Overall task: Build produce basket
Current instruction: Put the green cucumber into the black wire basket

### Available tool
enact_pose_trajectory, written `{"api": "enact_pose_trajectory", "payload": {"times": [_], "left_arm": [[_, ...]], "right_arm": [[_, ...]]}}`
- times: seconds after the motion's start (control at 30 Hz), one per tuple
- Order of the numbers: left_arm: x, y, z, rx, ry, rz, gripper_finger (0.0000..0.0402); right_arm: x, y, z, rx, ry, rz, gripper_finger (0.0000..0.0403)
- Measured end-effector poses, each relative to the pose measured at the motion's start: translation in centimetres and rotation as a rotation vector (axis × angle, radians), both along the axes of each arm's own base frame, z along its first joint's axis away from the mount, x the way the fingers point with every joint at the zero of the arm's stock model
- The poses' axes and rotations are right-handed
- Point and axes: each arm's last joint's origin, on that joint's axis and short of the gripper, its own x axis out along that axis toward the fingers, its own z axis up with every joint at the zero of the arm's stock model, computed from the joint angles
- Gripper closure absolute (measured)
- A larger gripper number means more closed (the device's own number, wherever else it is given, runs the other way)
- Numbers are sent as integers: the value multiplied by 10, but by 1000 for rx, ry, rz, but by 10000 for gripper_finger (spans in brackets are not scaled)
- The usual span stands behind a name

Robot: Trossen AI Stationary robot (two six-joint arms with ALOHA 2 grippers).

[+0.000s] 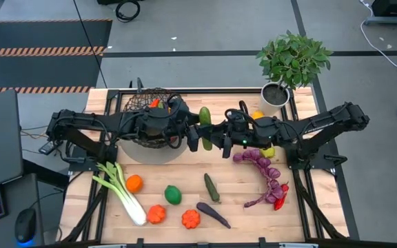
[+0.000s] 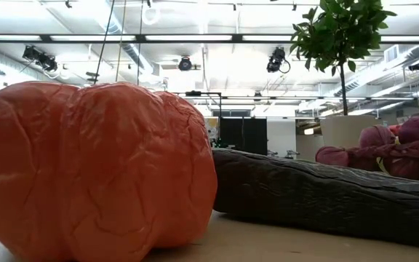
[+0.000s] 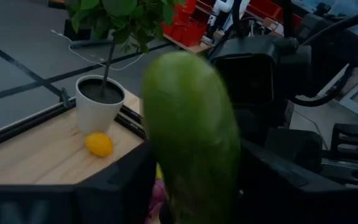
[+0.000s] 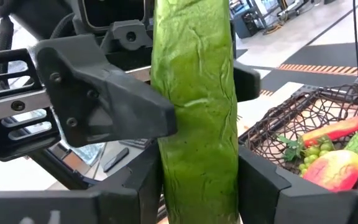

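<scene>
On wooden table (image 1: 240, 207), scattered produce (image 1: 173, 195).

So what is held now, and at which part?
A green cucumber, between both grippers: both grip it around the middle.

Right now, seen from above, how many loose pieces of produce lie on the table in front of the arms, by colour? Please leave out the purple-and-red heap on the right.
Orange: 3 (round orange fruit, two ribbed orange pumpkins)
Green: 2 (round green lime, dark green cucumber)
White-green: 1 (long leek)
Purple: 1 (slim purple aubergine)
Total: 7
</scene>
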Motion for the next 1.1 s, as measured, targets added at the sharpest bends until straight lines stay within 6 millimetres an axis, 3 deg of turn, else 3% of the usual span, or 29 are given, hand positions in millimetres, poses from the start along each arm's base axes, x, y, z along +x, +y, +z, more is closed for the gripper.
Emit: {"api": "enact_pose_trajectory", "payload": {"times": [0.17, 0.37, 0.6, 0.8, 1.1], "left_arm": [[0, 0, -1, 2, 13, -2, 268], [-1, 0, -2, 31, 31, -9, 268], [-5, 6, -16, 49, 190, 3, 232], [-17, 19, -39, 88, 475, 48, 244], [-58, 56, -62, 180, 989, 61, 241]], "right_arm": [[0, 0, -1, -1, 5, 1, 221], [0, 0, -2, 30, 17, 4, 218], [-2, 1, -18, 111, 163, 28, 205], [-6, 1, -28, 169, 273, 31, 163], [-10, 5, -38, 252, 375, 47, 134]]}}
